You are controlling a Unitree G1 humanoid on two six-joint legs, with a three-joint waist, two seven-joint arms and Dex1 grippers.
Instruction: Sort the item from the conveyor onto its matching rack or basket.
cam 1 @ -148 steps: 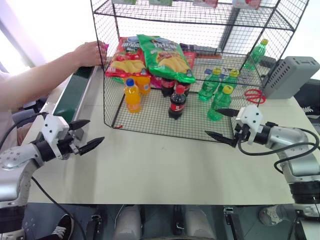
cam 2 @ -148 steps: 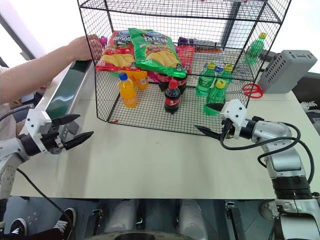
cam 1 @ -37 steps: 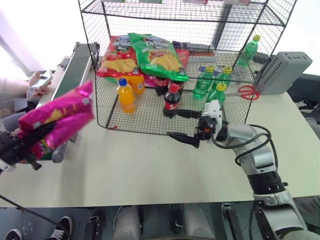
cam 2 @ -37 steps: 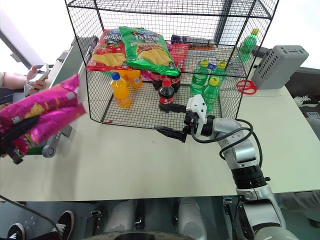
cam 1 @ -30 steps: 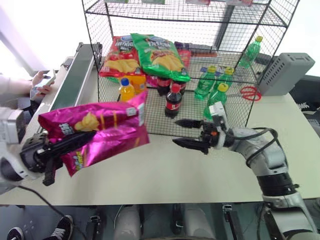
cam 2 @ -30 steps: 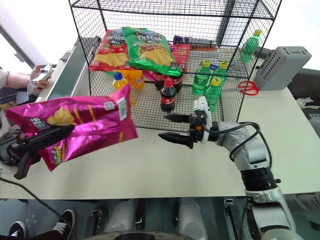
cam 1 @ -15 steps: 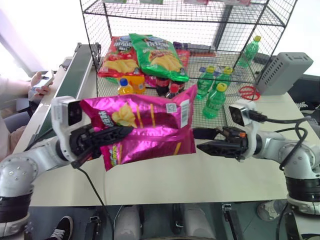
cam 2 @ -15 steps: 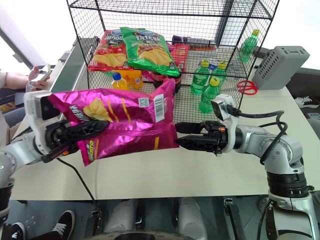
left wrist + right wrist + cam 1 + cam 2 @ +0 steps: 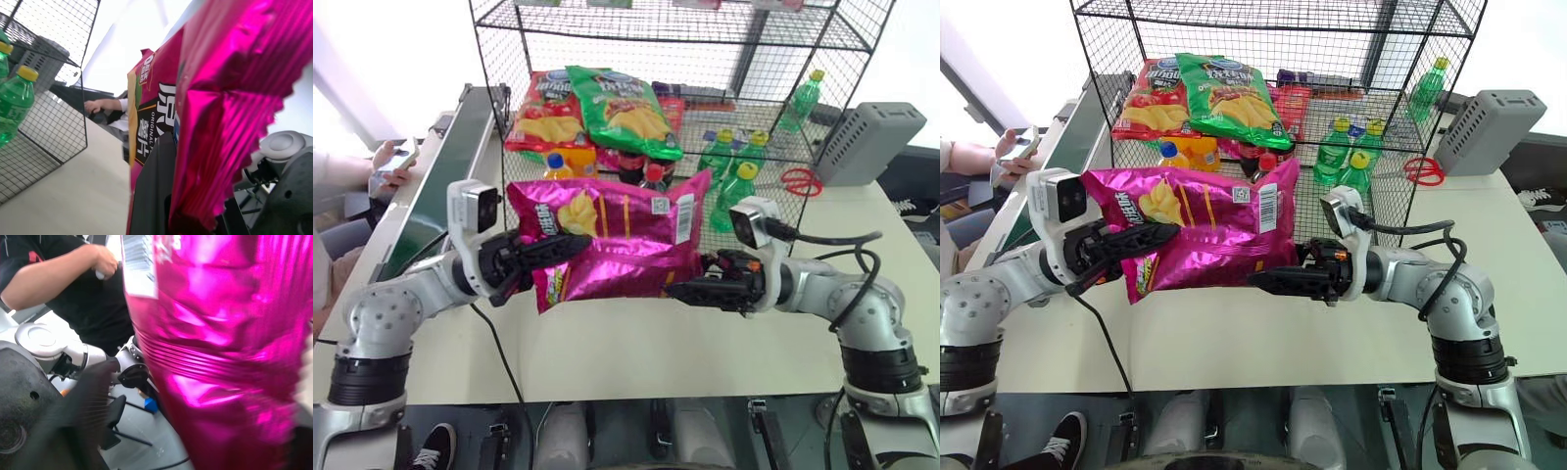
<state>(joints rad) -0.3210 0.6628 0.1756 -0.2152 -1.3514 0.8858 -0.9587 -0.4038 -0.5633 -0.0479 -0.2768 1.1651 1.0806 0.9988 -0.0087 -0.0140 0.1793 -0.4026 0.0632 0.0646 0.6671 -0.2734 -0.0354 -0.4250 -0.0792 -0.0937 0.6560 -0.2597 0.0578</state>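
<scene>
Conveyor (image 9: 440,186) runs along the far left edge of the bench (image 9: 607,343). Left hand (image 9: 548,253) is clenched on the left end of the pink crisp bag (image 9: 617,245), held sideways in the air right in front of the wire rack (image 9: 803,176). Right hand (image 9: 690,291) sits at the bag's right end; can't tell if it's gripping.

The left gripper (image 9: 540,257) carried the glossy magenta-pink crisp bag (image 9: 617,245) off the dark-green conveyor belt (image 9: 440,196); the right gripper (image 9: 690,289) met its other end.
</scene>
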